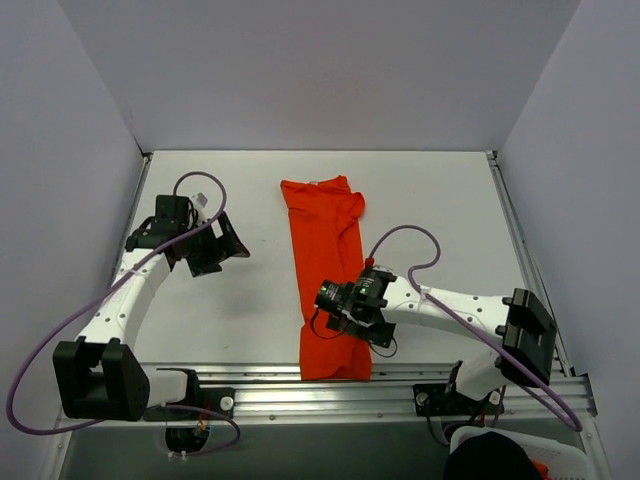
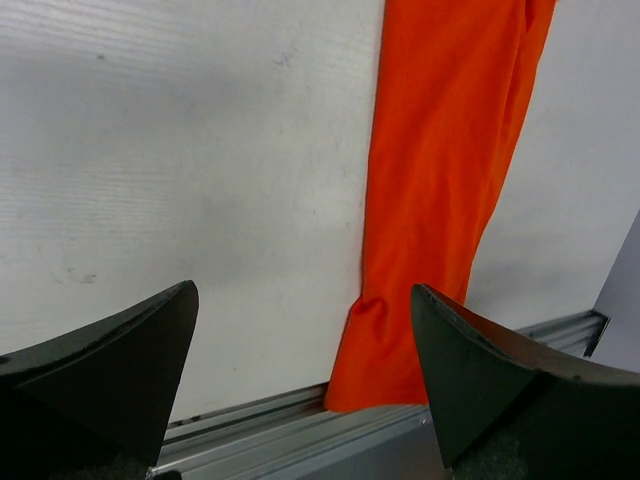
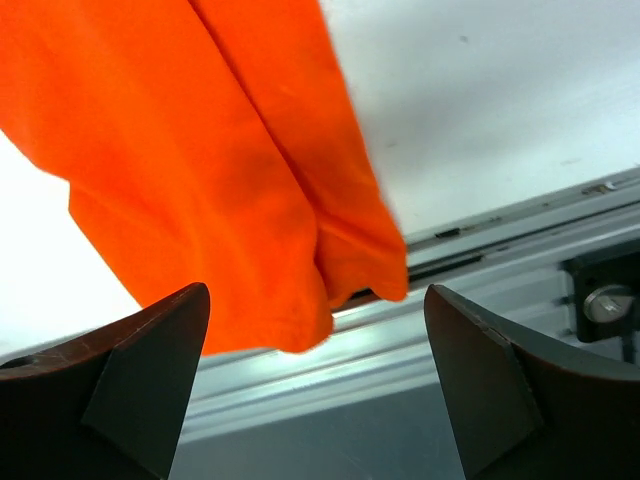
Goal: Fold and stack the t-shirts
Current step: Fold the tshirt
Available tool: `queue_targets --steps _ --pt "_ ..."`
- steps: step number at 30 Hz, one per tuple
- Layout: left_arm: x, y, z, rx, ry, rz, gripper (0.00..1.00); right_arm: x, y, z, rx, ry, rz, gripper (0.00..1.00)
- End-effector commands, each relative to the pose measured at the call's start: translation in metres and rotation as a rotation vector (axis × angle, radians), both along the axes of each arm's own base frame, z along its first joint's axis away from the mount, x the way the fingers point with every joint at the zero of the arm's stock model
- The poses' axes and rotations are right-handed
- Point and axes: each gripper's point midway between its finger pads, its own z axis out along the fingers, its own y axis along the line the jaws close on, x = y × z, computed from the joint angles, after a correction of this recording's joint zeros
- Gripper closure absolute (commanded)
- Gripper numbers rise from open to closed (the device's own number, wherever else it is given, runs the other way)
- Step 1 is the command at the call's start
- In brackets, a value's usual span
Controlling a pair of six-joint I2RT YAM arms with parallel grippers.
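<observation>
One bright orange-red t-shirt (image 1: 322, 250) lies folded lengthwise into a long narrow strip down the middle of the white table, its near end reaching over the metal rail. My right gripper (image 1: 332, 312) hovers over the strip's near part, open, with nothing between its fingers. In the right wrist view the t-shirt's (image 3: 200, 150) near hem sits just beyond the open right gripper (image 3: 318, 290). My left gripper (image 1: 228, 245) is open to the left of the shirt, apart from it. In the left wrist view the t-shirt (image 2: 440, 180) lies ahead of the open left gripper (image 2: 305, 290).
An aluminium rail (image 1: 250, 385) runs along the table's near edge, also seen as the rail (image 2: 300, 420) and the rail (image 3: 480, 260). Grey walls close in the left, back and right. A white bin (image 1: 510, 455) stands below the right arm's base.
</observation>
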Motion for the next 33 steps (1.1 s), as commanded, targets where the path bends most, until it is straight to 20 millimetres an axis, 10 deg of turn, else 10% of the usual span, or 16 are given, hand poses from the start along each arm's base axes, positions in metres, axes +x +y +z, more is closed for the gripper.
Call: queue_targets --steps 1,9,19,27,33 --pt "-0.044 -0.020 -0.007 -0.022 0.065 -0.160 0.04 -0.015 -0.036 0.020 -0.064 -0.001 -0.007 0.16" --pt "-0.120 -0.091 0.003 -0.153 0.195 -0.401 0.03 -0.055 -0.038 0.004 0.232 0.083 0.027 0.27" --pt "-0.217 -0.098 -0.038 -0.098 0.300 -0.588 0.01 -0.069 -0.030 -0.025 0.307 0.115 0.225 0.29" --pt "-0.234 -0.126 -0.057 -0.018 0.315 -0.631 0.00 -0.071 -0.036 -0.072 0.167 0.187 0.334 0.30" --pt "-0.212 -0.146 -0.080 -0.013 0.226 -0.560 0.01 -0.076 -0.050 -0.096 0.142 0.210 0.347 0.30"
